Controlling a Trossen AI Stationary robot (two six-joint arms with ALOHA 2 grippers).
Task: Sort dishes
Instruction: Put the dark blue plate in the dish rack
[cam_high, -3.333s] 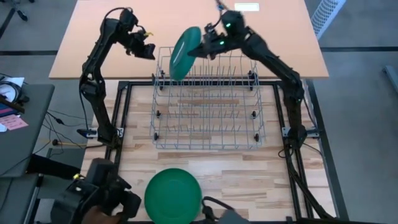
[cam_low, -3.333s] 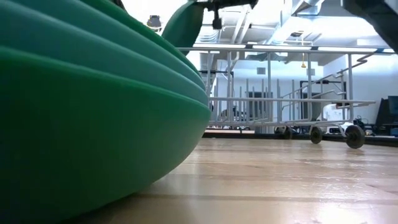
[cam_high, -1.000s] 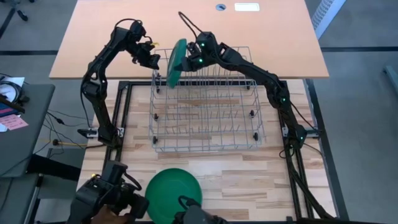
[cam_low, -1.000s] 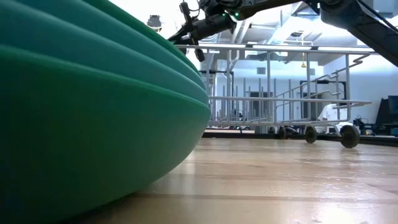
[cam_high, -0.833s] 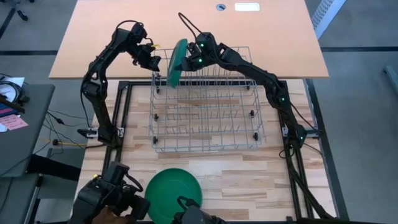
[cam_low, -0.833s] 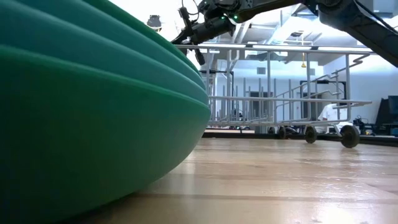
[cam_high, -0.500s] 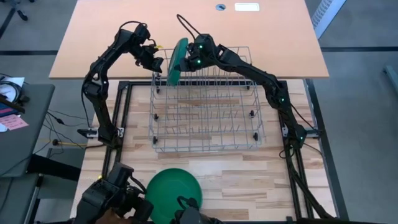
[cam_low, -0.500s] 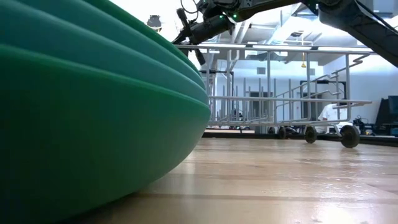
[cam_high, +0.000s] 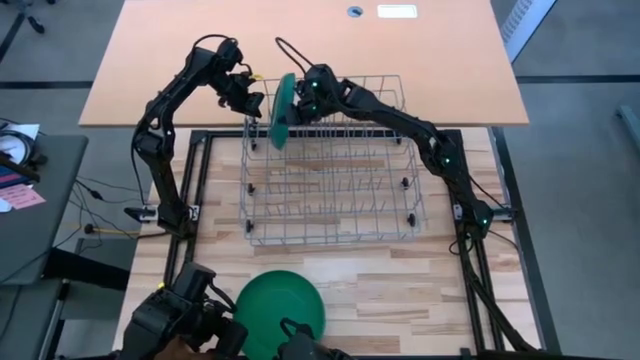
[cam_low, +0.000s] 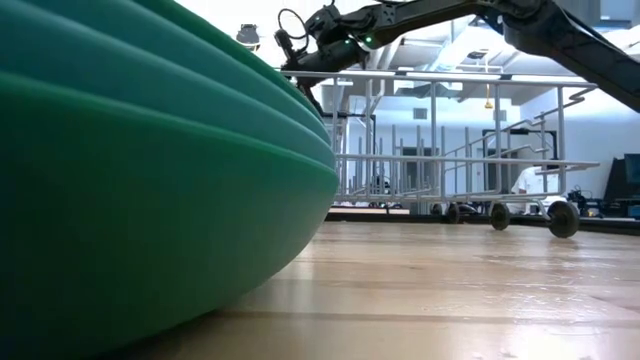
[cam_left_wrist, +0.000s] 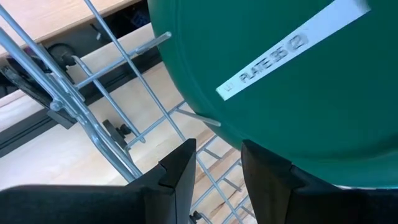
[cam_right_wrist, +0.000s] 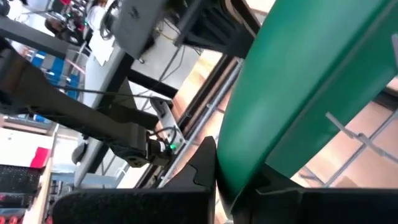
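Pale wooden table (cam_high: 400, 290) under a wire rack (cam_high: 330, 190) — at its far left corner the left gripper (cam_high: 250, 100) hovers with fingers slightly parted, empty. Just right of it, the right gripper (cam_high: 297, 100) pinches a teal plate (cam_high: 281, 110), on edge in the rack. A green plate (cam_high: 280, 310) lies at the table's near edge.

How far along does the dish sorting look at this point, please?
Nothing looks racked yet. In hand: the right gripper holds a teal plate on edge at the wire rack's far-left corner, with the left gripper open beside it. Left: seating it, then the green plate on the table.
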